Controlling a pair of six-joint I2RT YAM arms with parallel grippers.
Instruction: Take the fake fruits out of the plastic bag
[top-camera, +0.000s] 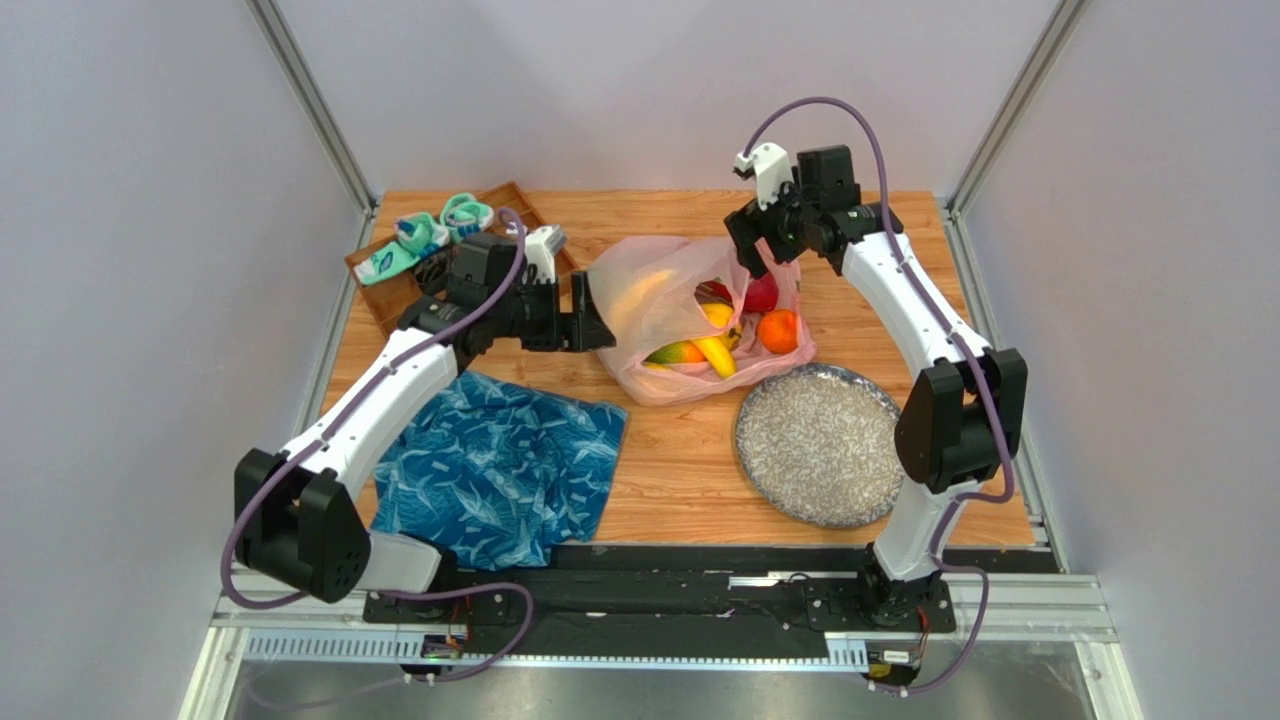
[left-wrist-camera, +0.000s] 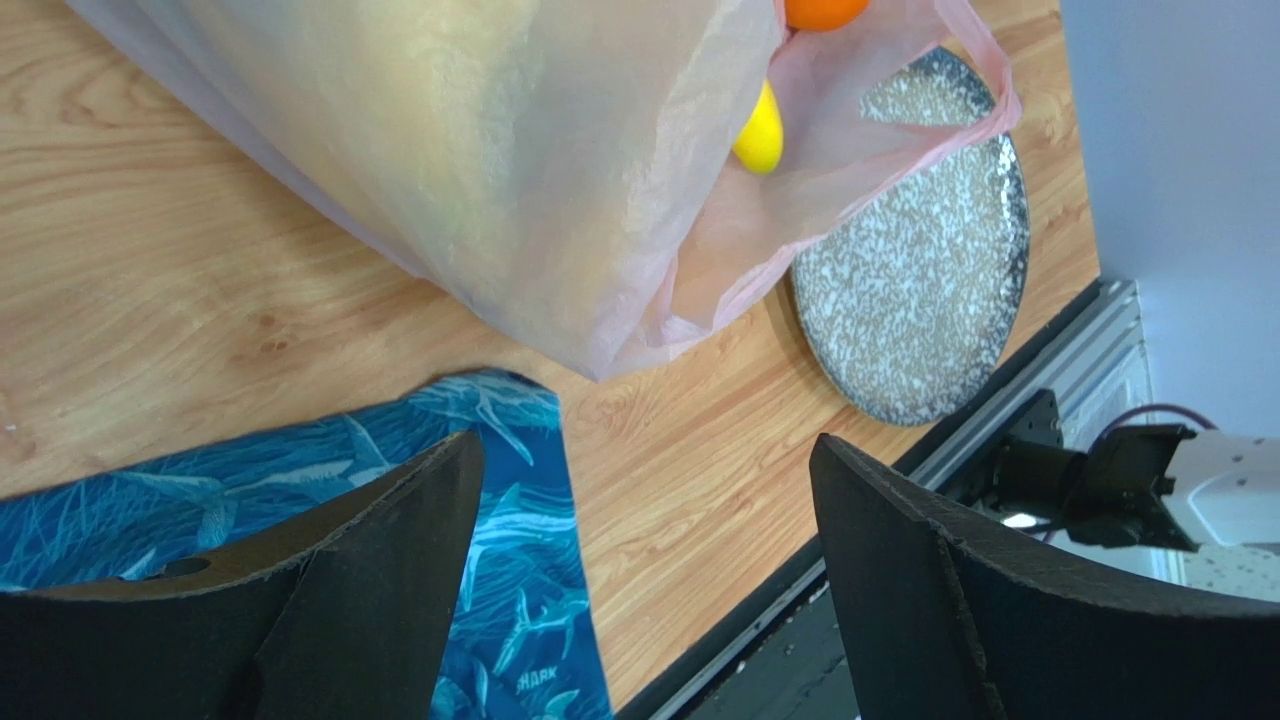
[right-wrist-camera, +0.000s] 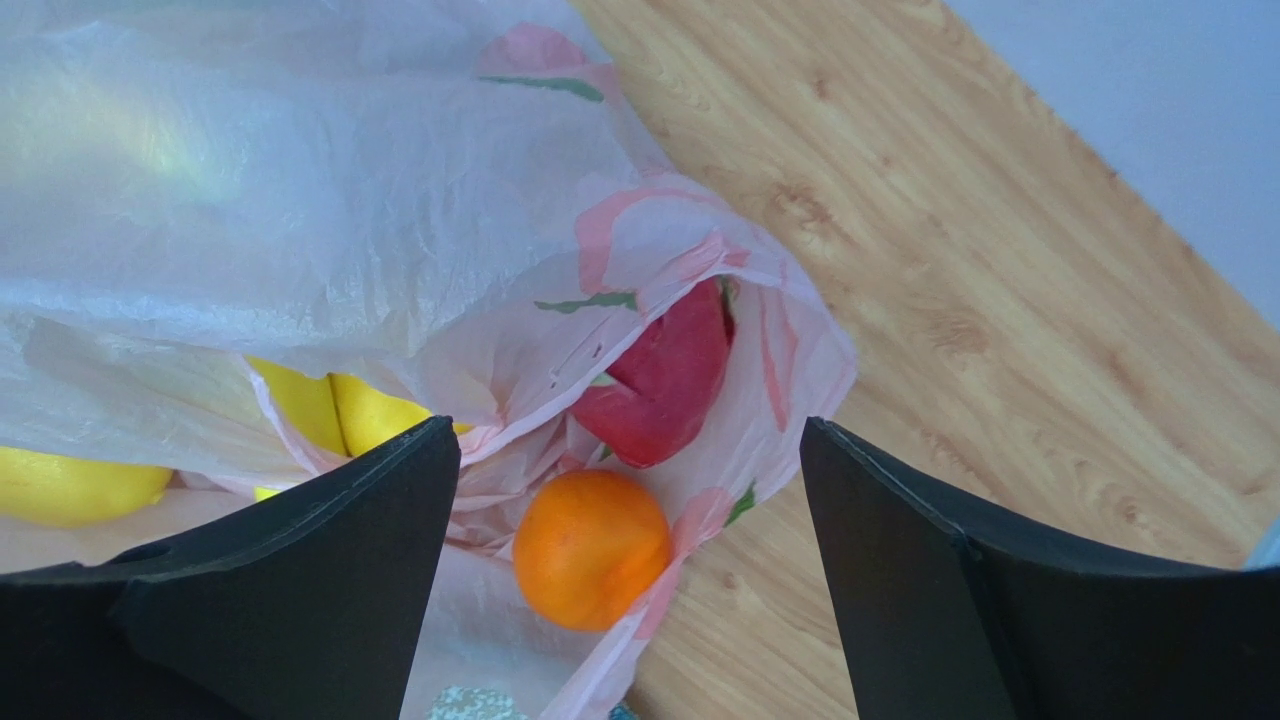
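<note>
Mid-bench, both of my grippers are spread wide and empty by the plastic bag, with the fake fruits inside it.
My left gripper is at the bag's left side, over the edge of the blue cloth, with nothing between its fingers. My right gripper hangs above the bag's open mouth, holding nothing. Below it an orange, a red fruit and yellow bananas lie in the bag, which is just beside the speckled plate.
</note>
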